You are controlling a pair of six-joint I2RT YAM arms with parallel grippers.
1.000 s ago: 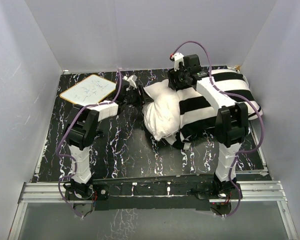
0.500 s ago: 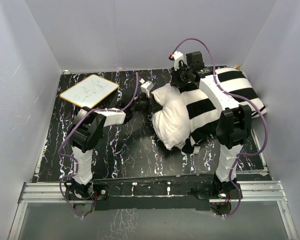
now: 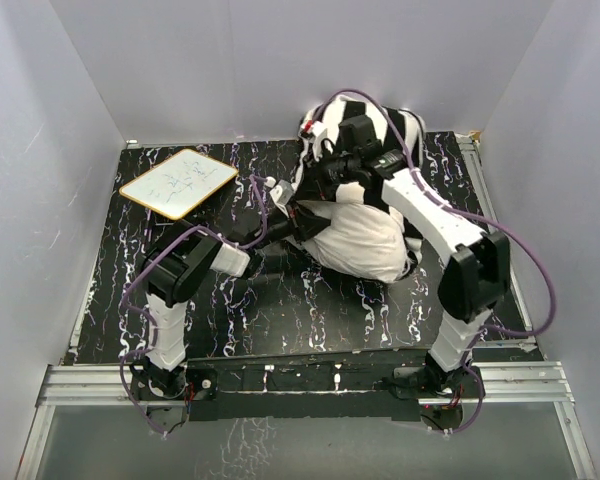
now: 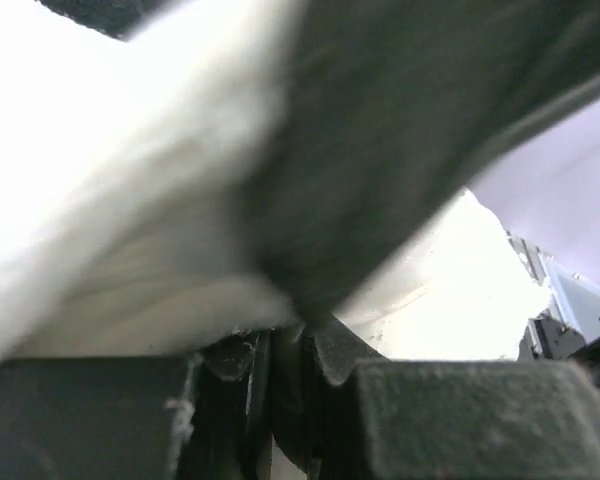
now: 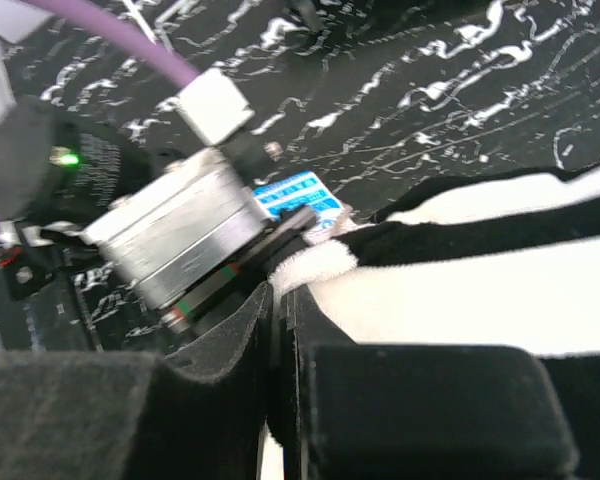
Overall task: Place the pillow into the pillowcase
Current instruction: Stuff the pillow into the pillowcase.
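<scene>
Over the surface's (image 3: 280, 300) far half, left hand (image 4: 280, 345) and right hand (image 5: 278, 330) pinch the pillowcase (image 3: 365, 115) rim; pillow (image 3: 365, 235) bulges just nearward.

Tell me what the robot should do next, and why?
Probably tug the pillowcase nearer, over the pillow: left gripper and right gripper are shut on its edge, it is bunched at the far end, and most of the pillow is bare.

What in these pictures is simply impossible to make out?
Top view: the whiteboard writing is too small to read.
Top view: the right arm covers the pillowcase opening.
Top view: the pillowcase hides the far end of the pillow.
Left wrist view: fabric against the lens, all blurred.
</scene>
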